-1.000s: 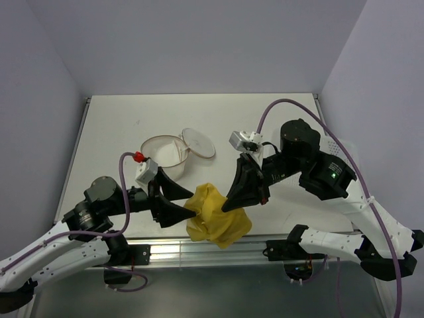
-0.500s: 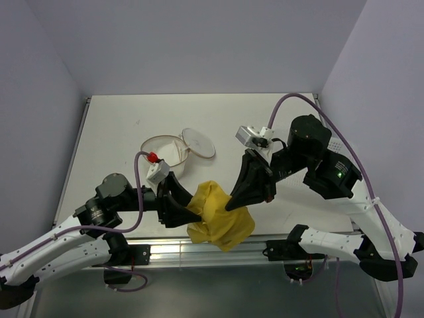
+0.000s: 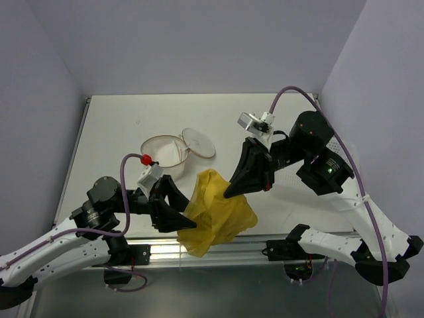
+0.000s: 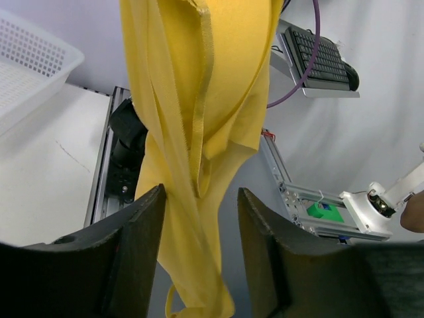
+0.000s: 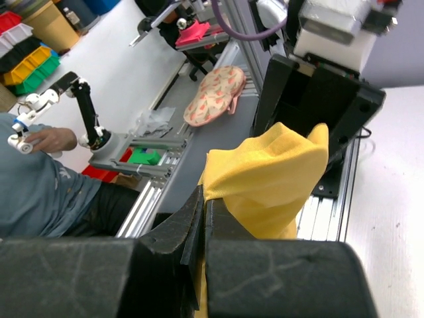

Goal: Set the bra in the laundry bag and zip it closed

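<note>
The mustard-yellow bra [image 3: 217, 211] hangs in the air over the table's near edge. My right gripper [image 3: 227, 193] is shut on its upper fold, and the pinch shows in the right wrist view [image 5: 205, 199] with the bra [image 5: 268, 173] bunched just beyond the tips. My left gripper [image 3: 185, 213] is open at the bra's left side. In the left wrist view the bra [image 4: 199, 86] hangs down between the spread fingers [image 4: 136, 255], close to the left one, and the gripper [image 4: 199, 258] grips nothing. The round white mesh laundry bag [image 3: 164, 151] lies open on the table behind the left gripper.
The bag's round flap [image 3: 199, 142] lies beside it to the right. The aluminium rail [image 3: 159, 248] runs along the table's near edge under the bra. A white plastic basket [image 4: 26, 73] on the table and a keyboard [image 4: 324, 59] off it show in the left wrist view.
My left gripper has closed a little. The right gripper has lifted slightly, and the bra now hangs longer and lower from it.
</note>
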You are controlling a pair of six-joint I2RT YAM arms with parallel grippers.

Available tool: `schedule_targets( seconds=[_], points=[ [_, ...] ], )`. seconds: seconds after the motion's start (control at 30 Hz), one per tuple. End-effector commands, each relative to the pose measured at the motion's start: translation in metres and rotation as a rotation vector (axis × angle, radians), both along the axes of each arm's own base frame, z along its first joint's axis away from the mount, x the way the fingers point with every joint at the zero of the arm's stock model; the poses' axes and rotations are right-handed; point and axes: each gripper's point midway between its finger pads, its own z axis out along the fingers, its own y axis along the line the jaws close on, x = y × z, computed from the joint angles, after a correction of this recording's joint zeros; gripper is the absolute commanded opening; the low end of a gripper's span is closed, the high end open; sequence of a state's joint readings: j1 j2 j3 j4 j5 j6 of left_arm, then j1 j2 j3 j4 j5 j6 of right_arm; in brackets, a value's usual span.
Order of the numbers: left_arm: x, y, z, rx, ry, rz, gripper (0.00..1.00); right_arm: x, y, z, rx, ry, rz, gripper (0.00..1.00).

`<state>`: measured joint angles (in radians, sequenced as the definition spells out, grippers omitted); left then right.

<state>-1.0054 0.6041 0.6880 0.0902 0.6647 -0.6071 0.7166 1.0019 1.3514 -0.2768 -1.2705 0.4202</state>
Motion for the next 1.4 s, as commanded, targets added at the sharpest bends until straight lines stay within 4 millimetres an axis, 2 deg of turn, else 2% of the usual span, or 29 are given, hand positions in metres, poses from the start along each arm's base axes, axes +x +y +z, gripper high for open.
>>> schedule_targets(
  seconds=[0.0,0.17,0.2,0.27,0.4,0.47,0.5,0.53,0.57,0.63,0.77,0.83,0.9,0.93,1.0,1.03,1.1,1.13,1.2,1.23,1.37],
  points=[
    [-0.009,-0.001,0.009,-0.029,-0.014,-0.054,0.58,-0.005,-0.004,0.017,0.063,-0.041,0.030,0.00],
    [-0.004,-0.010,0.005,-0.001,-0.007,-0.043,0.59,-0.007,-0.005,0.021,0.077,-0.026,0.055,0.00],
    [-0.004,-0.012,0.005,0.003,-0.007,-0.045,0.53,-0.007,-0.004,0.021,0.075,-0.025,0.056,0.00],
    [-0.003,-0.013,0.007,0.000,-0.012,-0.039,0.48,-0.007,-0.004,0.020,0.074,-0.028,0.054,0.00],
    [-0.002,-0.012,0.012,-0.012,-0.022,-0.027,0.22,-0.003,-0.004,0.016,0.068,-0.028,0.042,0.00],
    [-0.004,-0.011,0.014,-0.019,-0.023,-0.029,0.15,0.002,-0.005,0.015,0.070,-0.031,0.027,0.00],
    [-0.005,-0.010,0.016,-0.023,-0.023,-0.032,0.07,0.004,-0.005,0.014,0.069,-0.027,0.023,0.00],
    [-0.006,-0.009,0.016,-0.027,-0.022,-0.031,0.04,0.006,-0.005,0.012,0.058,-0.004,0.016,0.00],
    [-0.007,-0.007,0.019,-0.036,-0.020,-0.031,0.00,0.014,-0.004,0.011,0.067,-0.015,-0.006,0.00],
    [-0.010,-0.005,0.021,-0.053,-0.020,-0.039,0.00,0.027,-0.002,0.005,0.061,-0.011,-0.056,0.00],
    [-0.019,0.004,0.033,-0.114,-0.007,-0.059,0.00,0.076,0.008,-0.021,0.008,0.081,-0.227,0.00],
    [-0.023,0.006,0.037,-0.141,-0.008,-0.074,0.00,0.100,0.009,-0.033,-0.016,0.116,-0.316,0.04],
    [-0.026,0.010,0.043,-0.164,-0.005,-0.079,0.00,0.125,0.012,-0.054,-0.059,0.184,-0.394,0.17],
    [-0.025,0.011,0.043,-0.168,-0.003,-0.073,0.00,0.137,0.010,-0.064,-0.087,0.225,-0.455,0.34],
    [-0.026,0.013,0.046,-0.178,-0.007,-0.075,0.00,0.163,0.007,-0.081,-0.115,0.241,-0.596,0.53],
    [-0.028,0.013,0.046,-0.179,-0.007,-0.083,0.00,0.164,0.005,-0.086,-0.121,0.243,-0.615,0.65],
    [-0.027,0.010,0.044,-0.168,-0.003,-0.087,0.00,0.169,0.001,-0.086,-0.114,0.235,-0.674,0.71],
    [-0.026,0.008,0.041,-0.161,-0.005,-0.085,0.00,0.163,-0.005,-0.079,-0.082,0.198,-0.689,0.77],
    [-0.023,0.006,0.039,-0.154,-0.006,-0.077,0.00,0.152,-0.009,-0.070,-0.030,0.143,-0.677,0.79],
    [-0.022,0.004,0.038,-0.150,-0.009,-0.072,0.00,0.140,-0.014,-0.063,0.020,0.089,-0.663,0.82],
    [-0.016,-0.003,0.037,-0.142,-0.012,-0.056,0.00,0.104,-0.023,-0.057,0.116,-0.018,-0.582,0.87]
  ],
)
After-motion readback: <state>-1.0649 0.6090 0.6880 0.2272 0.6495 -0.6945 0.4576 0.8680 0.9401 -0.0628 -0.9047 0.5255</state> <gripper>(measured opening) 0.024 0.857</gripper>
